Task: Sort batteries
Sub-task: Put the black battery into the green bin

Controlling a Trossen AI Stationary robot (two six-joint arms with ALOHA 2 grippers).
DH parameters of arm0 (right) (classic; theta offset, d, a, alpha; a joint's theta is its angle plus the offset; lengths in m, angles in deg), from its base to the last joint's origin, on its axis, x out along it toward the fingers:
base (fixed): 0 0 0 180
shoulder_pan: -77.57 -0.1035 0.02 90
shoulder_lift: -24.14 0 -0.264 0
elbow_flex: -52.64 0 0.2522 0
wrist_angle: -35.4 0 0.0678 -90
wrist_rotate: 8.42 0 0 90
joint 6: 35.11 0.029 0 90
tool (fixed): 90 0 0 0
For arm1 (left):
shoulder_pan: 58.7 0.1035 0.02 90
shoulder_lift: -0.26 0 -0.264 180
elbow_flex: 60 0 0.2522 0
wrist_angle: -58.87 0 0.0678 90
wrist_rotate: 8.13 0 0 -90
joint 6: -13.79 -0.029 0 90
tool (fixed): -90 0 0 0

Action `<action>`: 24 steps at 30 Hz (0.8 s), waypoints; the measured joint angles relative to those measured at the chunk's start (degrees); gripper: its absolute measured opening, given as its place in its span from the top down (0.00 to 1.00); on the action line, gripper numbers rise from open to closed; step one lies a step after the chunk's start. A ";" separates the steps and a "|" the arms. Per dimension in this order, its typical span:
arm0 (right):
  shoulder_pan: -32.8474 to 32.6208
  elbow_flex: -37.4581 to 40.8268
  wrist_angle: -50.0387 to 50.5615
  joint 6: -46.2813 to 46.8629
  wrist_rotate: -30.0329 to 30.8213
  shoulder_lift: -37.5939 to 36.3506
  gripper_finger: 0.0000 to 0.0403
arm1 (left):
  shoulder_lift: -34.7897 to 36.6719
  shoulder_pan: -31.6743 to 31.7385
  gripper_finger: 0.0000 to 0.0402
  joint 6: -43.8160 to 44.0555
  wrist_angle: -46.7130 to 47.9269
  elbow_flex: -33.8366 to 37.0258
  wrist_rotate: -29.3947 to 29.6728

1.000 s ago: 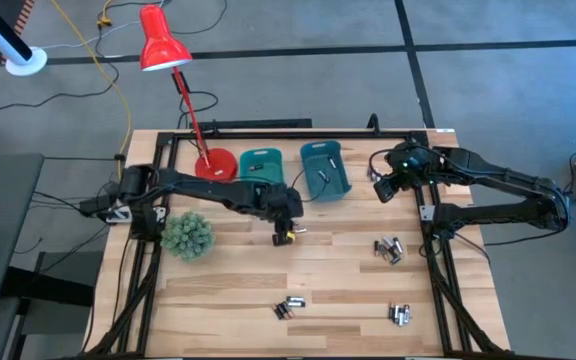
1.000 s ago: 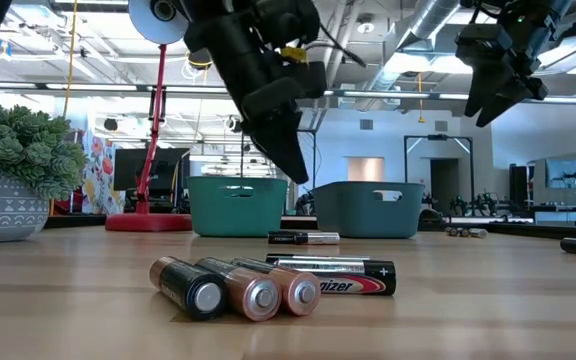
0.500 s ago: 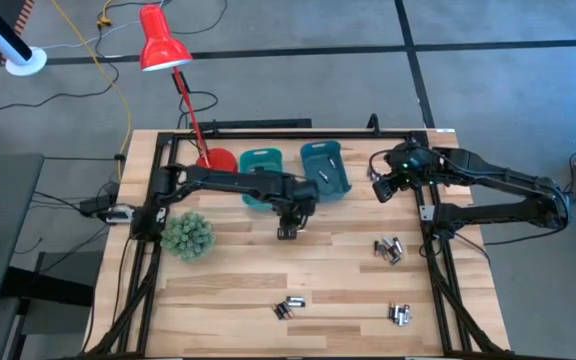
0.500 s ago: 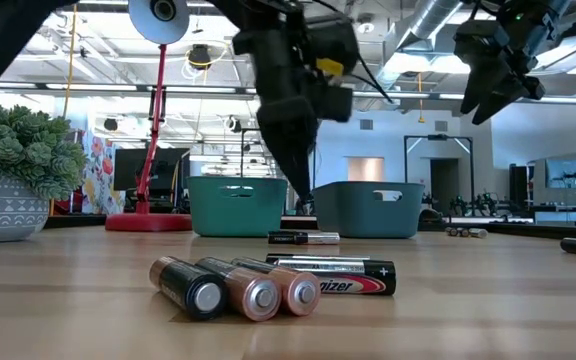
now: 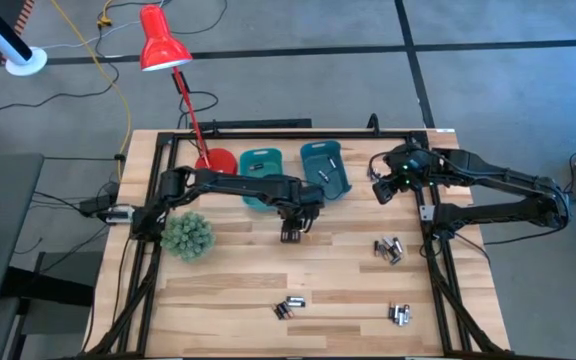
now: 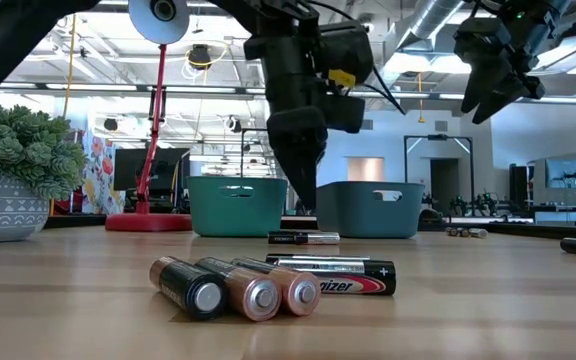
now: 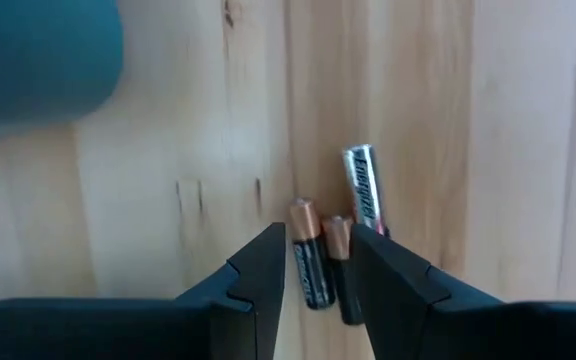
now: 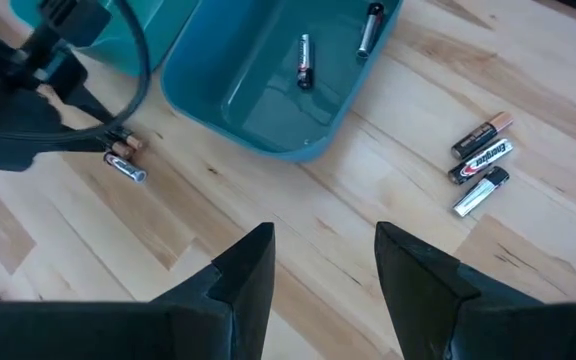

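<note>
Wood-plank surface (image 5: 228, 290) with a black frame carries everything. Red desk lamp (image 5: 163, 48) has its base at the far edge, beside two teal plastic bins: the left bin (image 5: 260, 165) and the right bin (image 5: 325, 168), side by side. Green spiky ball plant in a patterned grey pot (image 6: 13, 170) sits near the left edge.

Left arm reaches across in front of the bins; left claw (image 5: 291, 232) points down at the surface, its two dark fingers (image 7: 258, 285) partly open and straddling a copper-topped black battery (image 7: 308, 265), not clamped on it. Touching beside it lie a second copper-topped cell (image 7: 341, 270) and a silver-black cell (image 7: 365, 190) with "Energizer" lettering.

Right arm waits raised beside the right bin; right claw (image 5: 382, 186) is open and empty.

Two thin batteries (image 8: 305, 60) lie inside the right bin. Loose battery clusters on the surface: one on the right (image 5: 388, 249), one near the front centre (image 5: 289, 308), one front right (image 5: 400, 315). Front-centre group in the low view: three copper-topped cells (image 6: 233, 288) and a black one printed "…izer" (image 6: 333, 274).
</note>
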 joint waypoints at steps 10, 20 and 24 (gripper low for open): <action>0.01 0.00 0.00 -0.01 0.06 0.02 0.53 | -2.71 -0.01 0.73 2.48 1.27 0.01 1.80; 0.02 0.00 0.01 -0.32 0.04 0.01 0.53 | -2.84 -0.35 0.73 5.00 1.18 0.01 -1.14; 0.02 0.00 0.01 -0.48 0.06 0.02 0.53 | -2.92 -0.92 0.73 5.64 1.05 0.06 -1.18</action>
